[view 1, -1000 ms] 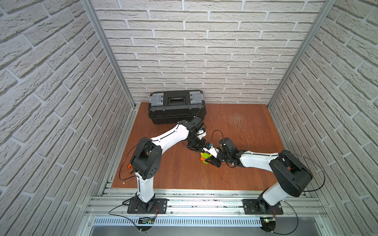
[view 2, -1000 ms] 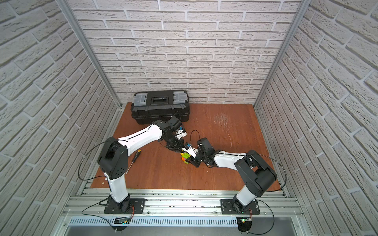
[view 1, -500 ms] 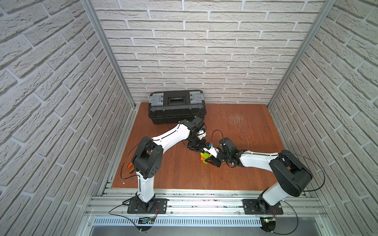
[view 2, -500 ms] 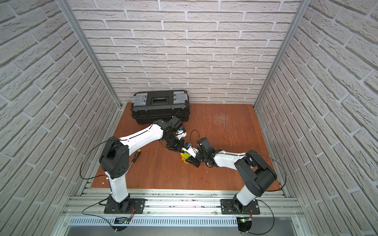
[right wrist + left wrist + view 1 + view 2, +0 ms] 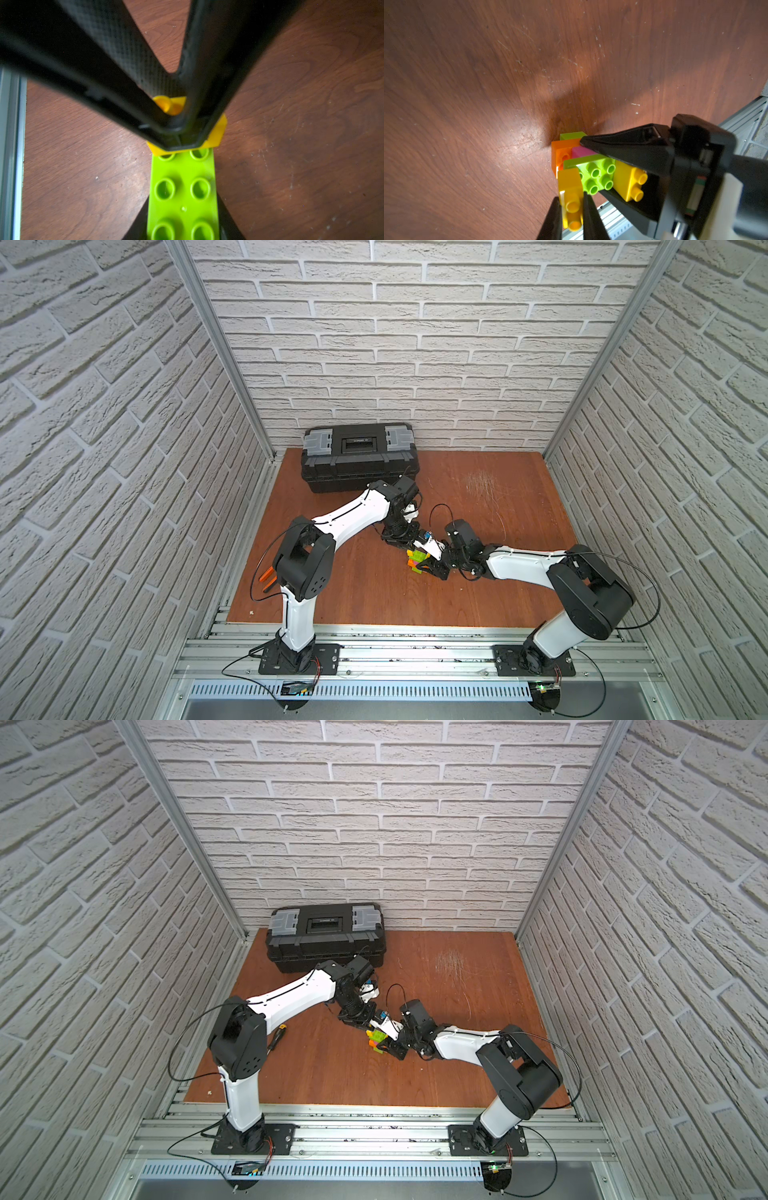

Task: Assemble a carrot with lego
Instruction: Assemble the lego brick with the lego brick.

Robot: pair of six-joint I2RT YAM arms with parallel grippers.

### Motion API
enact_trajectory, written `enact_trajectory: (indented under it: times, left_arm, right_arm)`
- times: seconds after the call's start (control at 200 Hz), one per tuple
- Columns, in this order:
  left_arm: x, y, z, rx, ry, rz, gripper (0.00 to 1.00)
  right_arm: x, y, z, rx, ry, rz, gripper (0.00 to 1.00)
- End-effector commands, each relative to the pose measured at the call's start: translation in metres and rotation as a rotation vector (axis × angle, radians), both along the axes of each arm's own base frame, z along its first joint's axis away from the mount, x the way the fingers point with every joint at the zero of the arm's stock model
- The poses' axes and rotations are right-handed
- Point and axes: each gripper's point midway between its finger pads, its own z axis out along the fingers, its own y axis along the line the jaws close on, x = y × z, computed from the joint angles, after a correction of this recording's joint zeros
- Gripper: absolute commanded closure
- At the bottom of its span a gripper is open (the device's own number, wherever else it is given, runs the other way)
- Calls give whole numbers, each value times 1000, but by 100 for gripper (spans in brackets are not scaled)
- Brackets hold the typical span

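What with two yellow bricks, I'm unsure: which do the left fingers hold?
The yellow brick farther from the right arm; the other yellow brick sits by it.

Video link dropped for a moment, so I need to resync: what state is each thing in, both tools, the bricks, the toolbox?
left tool: shut on yellow brick.
yellow brick: pinched, against the carrot's lime-green end.
right tool: shut on carrot.
carrot: bricks joined, clamped by its sides.
toolbox: lid closed.
screwdriver: lying flat, untouched.
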Motion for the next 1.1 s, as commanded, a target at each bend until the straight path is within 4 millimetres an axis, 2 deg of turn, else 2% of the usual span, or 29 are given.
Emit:
enact_trajectory:
  times: [0.0,0.445,0.685,0.945,1.095]
  left_arm:
    - [-29,-65,14,-180,5,-144,100]
    - [-38,-86,29,-277,-3,-123,100]
    - [-42,-86,35,-325,-12,-126,100]
    - [-51,-75,32,-346,-9,-120,100]
    - [-54,-72,32,-356,-15,-116,100]
  right_arm:
    - [-14,4,-20,-63,45,48,96]
    - [-15,5,-20,-67,48,56,96]
    - [-15,5,-19,-68,45,62,96]
    - [-15,6,-19,-75,41,65,87]
    - [-17,7,-19,-78,33,69,74]
